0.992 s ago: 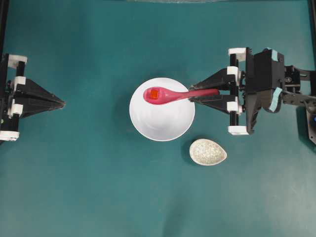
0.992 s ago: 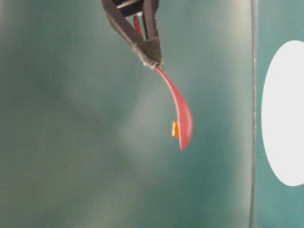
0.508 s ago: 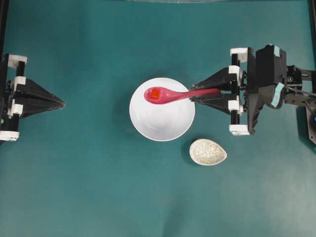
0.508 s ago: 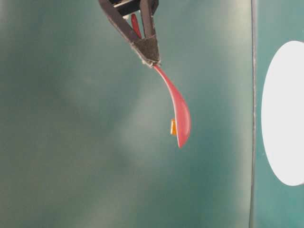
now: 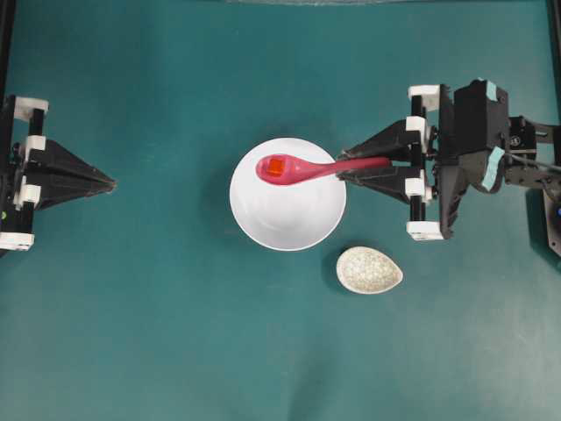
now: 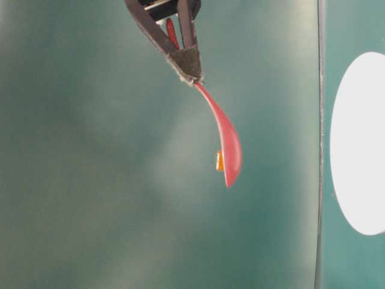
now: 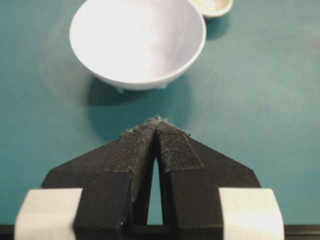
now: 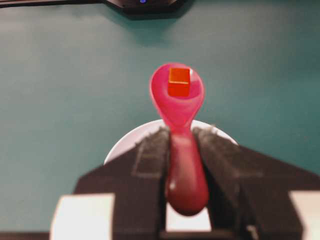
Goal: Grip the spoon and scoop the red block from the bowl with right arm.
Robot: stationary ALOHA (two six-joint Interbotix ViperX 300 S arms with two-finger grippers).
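While the right claw (image 5: 344,172) clamps the handle of the spoon (image 5: 302,168), the scoop hangs over the white bowl (image 5: 289,219) with the red block (image 5: 275,167) sitting inside it (the cube is far smaller than the scoop). From the right wrist view, the spoon is raised clear above the bowl's rim. Just beside the bowl, a speckled dish (image 5: 369,270) lies on the teal counter (image 5: 175,333). Well apart at the opposite edge, the left claw (image 7: 156,123) is clenched on nothing, its pads touching.
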